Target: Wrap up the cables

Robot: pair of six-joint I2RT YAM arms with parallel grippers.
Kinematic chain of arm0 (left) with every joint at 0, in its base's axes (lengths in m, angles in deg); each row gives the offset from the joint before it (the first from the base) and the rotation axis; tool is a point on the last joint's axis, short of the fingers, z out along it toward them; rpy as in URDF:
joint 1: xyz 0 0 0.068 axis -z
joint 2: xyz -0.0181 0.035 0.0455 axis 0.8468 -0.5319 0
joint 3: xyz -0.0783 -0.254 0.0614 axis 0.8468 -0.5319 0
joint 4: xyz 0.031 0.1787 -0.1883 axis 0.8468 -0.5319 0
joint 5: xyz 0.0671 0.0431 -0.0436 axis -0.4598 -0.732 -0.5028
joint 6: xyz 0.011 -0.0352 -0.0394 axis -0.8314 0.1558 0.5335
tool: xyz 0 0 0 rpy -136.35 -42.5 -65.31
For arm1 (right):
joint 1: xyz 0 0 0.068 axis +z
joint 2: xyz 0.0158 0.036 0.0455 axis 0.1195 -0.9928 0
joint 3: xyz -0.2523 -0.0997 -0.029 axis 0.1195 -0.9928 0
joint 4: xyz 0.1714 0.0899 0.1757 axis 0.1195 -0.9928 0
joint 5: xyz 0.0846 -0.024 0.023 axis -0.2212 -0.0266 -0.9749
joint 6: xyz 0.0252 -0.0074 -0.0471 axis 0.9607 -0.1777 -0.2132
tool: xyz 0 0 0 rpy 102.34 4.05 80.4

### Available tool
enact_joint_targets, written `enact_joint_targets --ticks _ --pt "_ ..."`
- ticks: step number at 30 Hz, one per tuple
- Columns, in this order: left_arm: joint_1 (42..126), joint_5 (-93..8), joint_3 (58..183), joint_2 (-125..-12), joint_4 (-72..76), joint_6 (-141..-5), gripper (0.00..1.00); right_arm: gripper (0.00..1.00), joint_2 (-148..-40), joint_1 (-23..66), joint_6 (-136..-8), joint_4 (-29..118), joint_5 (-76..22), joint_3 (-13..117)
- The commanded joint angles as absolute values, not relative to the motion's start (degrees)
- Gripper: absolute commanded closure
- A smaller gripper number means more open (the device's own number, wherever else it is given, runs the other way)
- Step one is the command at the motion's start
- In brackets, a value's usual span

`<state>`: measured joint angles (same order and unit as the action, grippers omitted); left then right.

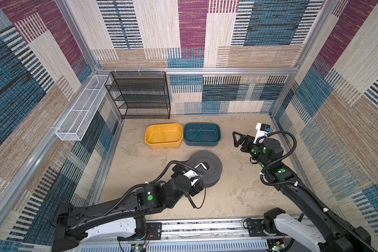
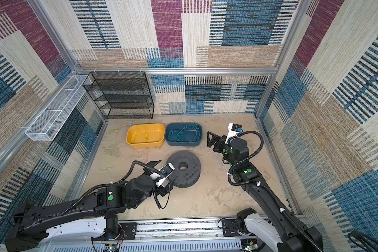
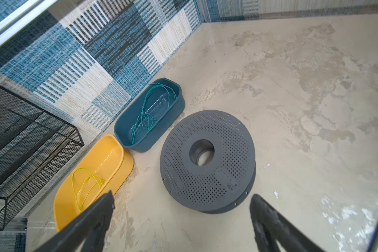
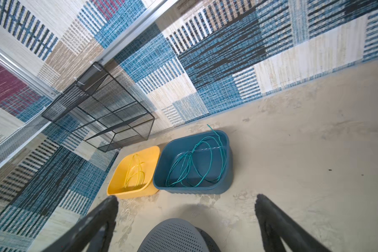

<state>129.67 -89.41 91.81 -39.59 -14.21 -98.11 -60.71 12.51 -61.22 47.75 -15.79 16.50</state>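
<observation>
Cannot make out plug ends. Mostly buried beneath its wrist in both top views: left gripper point(image 3: 183, 196), shown spread wide and empty only by the left wrist view, close by the grey spool point(image 3: 205, 174). Coiled inside the yellow bin point(image 3: 127, 162): yellow cable point(image 3: 83, 186); looped inside the teal bin point(image 4: 194, 190): teal cable point(image 4: 191, 162), well apart from both claws. Rightmost, right gripper point(image 4: 187, 198), gaping, holding nothing.

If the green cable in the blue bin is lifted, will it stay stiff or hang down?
Probably floppy: the green cable lies in loose, uneven loops inside the blue bin. Likely very light, being so thin. Its crossing loops may drag along together.
</observation>
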Motion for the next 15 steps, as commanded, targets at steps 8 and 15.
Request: enact_joint_targets --ticks 8,15 --pt "103.4 -81.3 77.1 -36.3 5.3 -82.2 0.01 0.01 -53.4 12.6 -91.4 86.0 -11.7 -5.3" --pt "90.8 -84.3 73.4 -41.3 17.1 -92.4 0.01 0.01 -51.1 12.5 -102.3 91.6 -8.7 -12.7"
